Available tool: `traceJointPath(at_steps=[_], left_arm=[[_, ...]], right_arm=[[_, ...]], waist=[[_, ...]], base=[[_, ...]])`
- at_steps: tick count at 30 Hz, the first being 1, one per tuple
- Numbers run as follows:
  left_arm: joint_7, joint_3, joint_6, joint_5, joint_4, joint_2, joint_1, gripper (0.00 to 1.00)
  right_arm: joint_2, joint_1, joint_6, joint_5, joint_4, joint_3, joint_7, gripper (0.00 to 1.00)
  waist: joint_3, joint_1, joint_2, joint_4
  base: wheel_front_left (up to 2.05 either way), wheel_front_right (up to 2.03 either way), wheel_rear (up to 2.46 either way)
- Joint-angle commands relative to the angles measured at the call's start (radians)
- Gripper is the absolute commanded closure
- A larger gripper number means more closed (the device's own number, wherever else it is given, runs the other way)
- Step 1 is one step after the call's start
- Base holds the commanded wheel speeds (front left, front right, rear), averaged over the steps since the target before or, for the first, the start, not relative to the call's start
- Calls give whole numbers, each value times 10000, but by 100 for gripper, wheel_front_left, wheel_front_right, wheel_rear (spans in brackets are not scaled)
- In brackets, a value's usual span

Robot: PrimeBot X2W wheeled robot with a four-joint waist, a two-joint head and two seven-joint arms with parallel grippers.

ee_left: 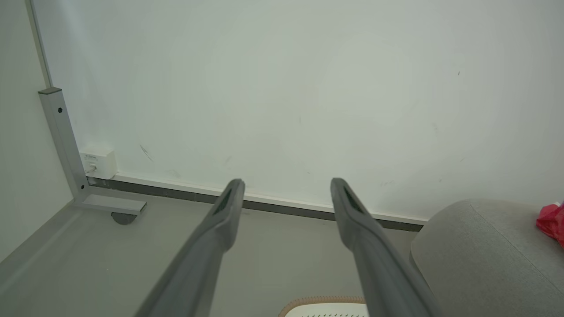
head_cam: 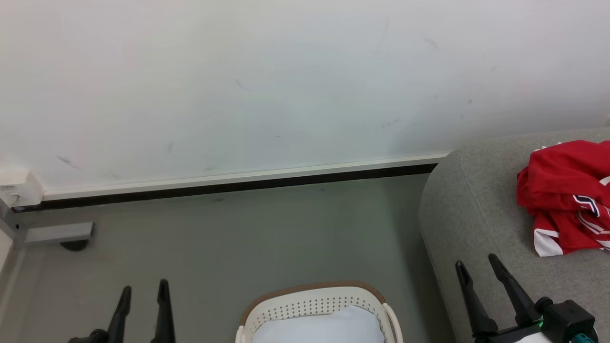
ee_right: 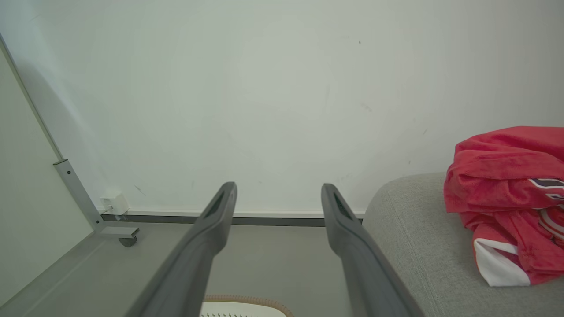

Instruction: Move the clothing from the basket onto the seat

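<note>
Starting at the far left of the head view, a white wall box [head_cam: 16, 188] sits at about 9 o'clock, where the wall meets the grey floor [head_cam: 238, 238]. A grey metal bar [head_cam: 57, 233] lies just below it. At 7 o'clock the left pincer [head_cam: 145, 286] points up, released, its two dark fingers spread apart and holding nothing. The left wrist view shows the same wide gap, with bare floor and wall between the fingers.

At 6 o'clock stands the laundry basket [head_cam: 312, 287], cut by the bottom edge, with a tan-brown rim and a perforated white wall. A pale blue-white cloth [head_cam: 319, 326] lies inside it. The basket is between the two pincers.

At 5 o'clock the right pincer [head_cam: 475, 260] is also released, fingers apart and empty, seen against the front part of the light grey sofa [head_cam: 476, 209]. The sofa takes the right side from 3 to 5 o'clock, its rounded end near the wall.

On its seat, at 3 o'clock, the red garment [head_cam: 567, 190] lies crumpled, with white trim and striped patches showing, cut by the right edge. It is apart from the right pincer, toward 1 o'clock from the fingertips. In the right wrist view the garment also lies at 3 o'clock, not touching the fingers.
</note>
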Motion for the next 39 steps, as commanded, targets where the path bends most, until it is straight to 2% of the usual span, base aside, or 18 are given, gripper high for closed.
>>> traceJointPath(at_steps=[1, 16, 18, 19, 23, 39], left_arm=[[-5, -12, 29, -8, 21, 24, -89, 0], [-5, -6, 35, 28, 99, 24, -121, 0], [-5, -96, -110, -116, 240, 22, -120, 0], [3, -96, -106, -134, 277, -10, -62, 100], [76, -105, -113, -296, 623, -81, 10, 100], [856, 41, -259, -3113, 747, -57, -392, 100]], right_arm=[[-30, -92, -22, 43, 49, 43, 2, 0], [-19, -162, -22, 131, 94, 157, 3, 0], [-5, -158, -22, 145, 98, 152, 3, 0], [10, -50, 0, 84, 85, 167, 0, 100], [66, 153, 0, 229, 318, 201, 39, 100], [238, 27, -3, 2790, 305, -516, 732, 100]], waist=[[-2, 0, 0, 2], [13, 0, 0, 14], [9, 0, 0, 14], [11, 0, 0, 14], [11, 0, 0, 20], [20, 0, 0, 121]], base=[[0, 0, 0], [0, 0, 0], [0, 0, 0], [0, 0, 0], [0, 0, 0], [0, 0, 0]])
